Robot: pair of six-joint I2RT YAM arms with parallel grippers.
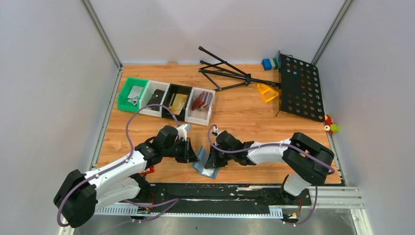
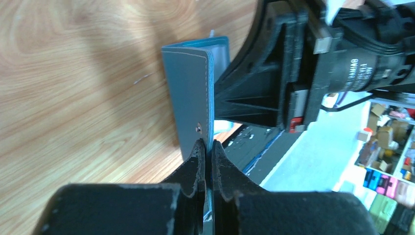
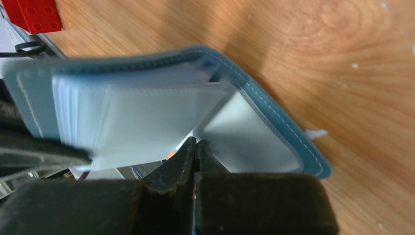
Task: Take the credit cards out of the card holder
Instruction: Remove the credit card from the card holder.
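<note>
There are two grippers, the left gripper [image 1: 193, 155] and the right gripper [image 1: 211, 159], with one blue wallet [image 1: 204, 169] between them, four bins [image 1: 190, 98] in a row beyond them, farther off one black music stand [image 1: 299, 88] and one yellow frame [image 1: 266, 92], plus one red brick [image 3: 39, 14].

Left gripper [image 2: 207, 149] fingers are pinched together on the lower edge of the card holder [image 2: 188, 83], just below a small metal stud [image 2: 198, 127]. Holder stands on edge over the wooden table [image 2: 73, 98]. The right arm [image 2: 342, 63] sits right behind it.
</note>
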